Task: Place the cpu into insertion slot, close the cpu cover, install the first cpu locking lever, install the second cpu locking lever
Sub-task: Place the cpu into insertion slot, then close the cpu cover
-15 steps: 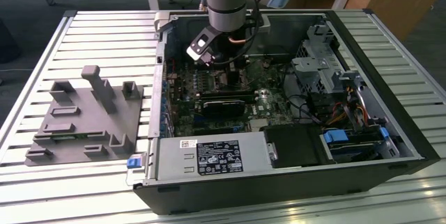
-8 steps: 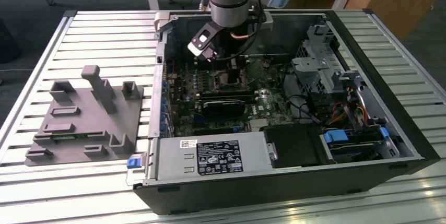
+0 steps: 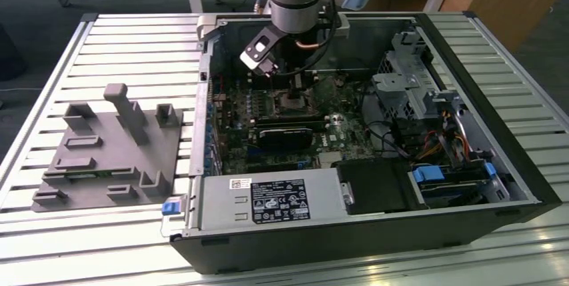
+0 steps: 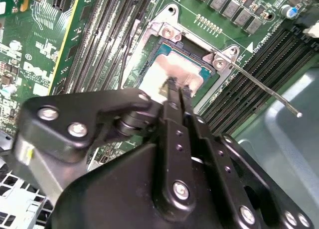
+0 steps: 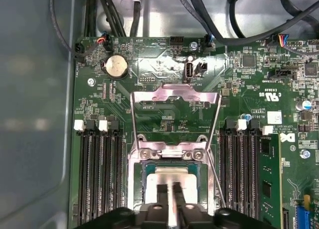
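Holds pincer pinched nearly closed, empty, just above cpu seemingly seated in insertion slot; cpu cover flipped back beyond it, so cover-closing step likely in hand, calls for hooking its rim.

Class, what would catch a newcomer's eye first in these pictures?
The black gripper hangs close over the silver cpu lying in the insertion slot, with the cpu cover swung open beside it. A grey fixture sits beside the open computer case, on the exterior view's left.
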Controlling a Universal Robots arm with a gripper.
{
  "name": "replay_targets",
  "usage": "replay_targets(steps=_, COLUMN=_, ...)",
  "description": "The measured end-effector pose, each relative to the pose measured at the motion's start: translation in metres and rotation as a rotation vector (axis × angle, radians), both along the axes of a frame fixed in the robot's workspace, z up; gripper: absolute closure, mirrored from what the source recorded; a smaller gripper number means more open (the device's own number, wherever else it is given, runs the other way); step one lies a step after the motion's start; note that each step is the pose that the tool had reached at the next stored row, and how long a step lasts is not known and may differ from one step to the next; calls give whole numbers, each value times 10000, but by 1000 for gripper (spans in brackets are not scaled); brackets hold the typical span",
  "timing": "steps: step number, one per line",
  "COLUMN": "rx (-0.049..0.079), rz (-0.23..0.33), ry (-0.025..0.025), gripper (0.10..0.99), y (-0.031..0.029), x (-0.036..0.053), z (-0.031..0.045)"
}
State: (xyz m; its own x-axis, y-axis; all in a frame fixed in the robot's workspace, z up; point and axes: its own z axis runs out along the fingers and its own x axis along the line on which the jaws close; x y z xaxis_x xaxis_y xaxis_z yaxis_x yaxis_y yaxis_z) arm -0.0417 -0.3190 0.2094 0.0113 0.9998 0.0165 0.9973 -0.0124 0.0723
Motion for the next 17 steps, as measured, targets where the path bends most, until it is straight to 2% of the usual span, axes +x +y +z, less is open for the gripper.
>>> replay_targets(steps=1, rx=8, rz=0, ry=29, gripper=961, y=0, x=2, z=1)
replay_targets(steps=6, rx=25, rz=0, ry=92, gripper=980, y=0, x=5, z=11)
replay_targets(steps=11, rx=27, rz=-2, ry=121, gripper=980, y=0, x=6, z=16)
replay_targets(steps=17, rx=25, rz=-2, ry=133, gripper=980, y=0, x=6, z=31)
